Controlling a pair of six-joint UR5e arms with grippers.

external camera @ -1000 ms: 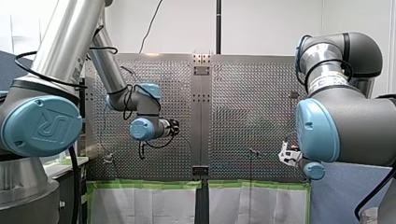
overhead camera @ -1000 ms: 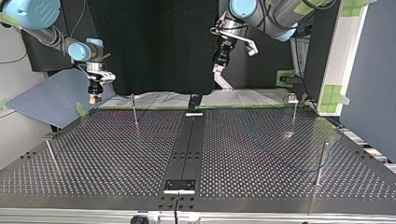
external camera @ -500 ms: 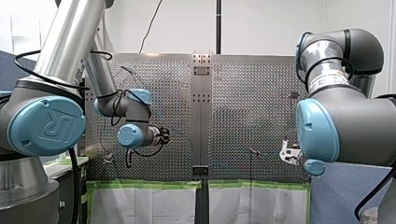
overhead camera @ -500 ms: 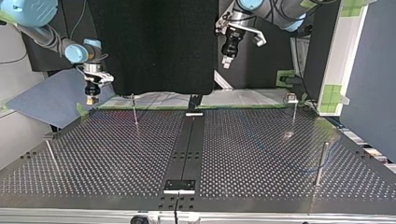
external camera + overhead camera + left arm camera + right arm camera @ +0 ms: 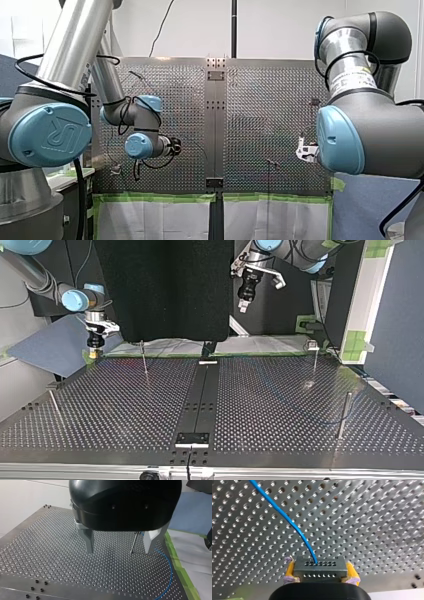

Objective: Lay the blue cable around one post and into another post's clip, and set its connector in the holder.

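Holding the connector (image 5: 320, 570) pinched in my right jaws, left jaws spread; looping the blue cable (image 5: 287, 519) round a post (image 5: 134, 542) likely follows.

Silver tubes, grey joints and light-blue round caps (the near left one embossed "UR") make up my left arm (image 5: 75, 50) and my right arm (image 5: 370, 135), both trailing black cables (image 5: 79, 200). A glossy black housing tops my left gripper (image 5: 118, 551); yellow pads (image 5: 290, 570) line my right gripper (image 5: 320, 571).

Thin post (image 5: 135, 538) ahead of left gripper (image 5: 118, 551), blue cable (image 5: 170, 567) beside; table (image 5: 50, 555) between bare.
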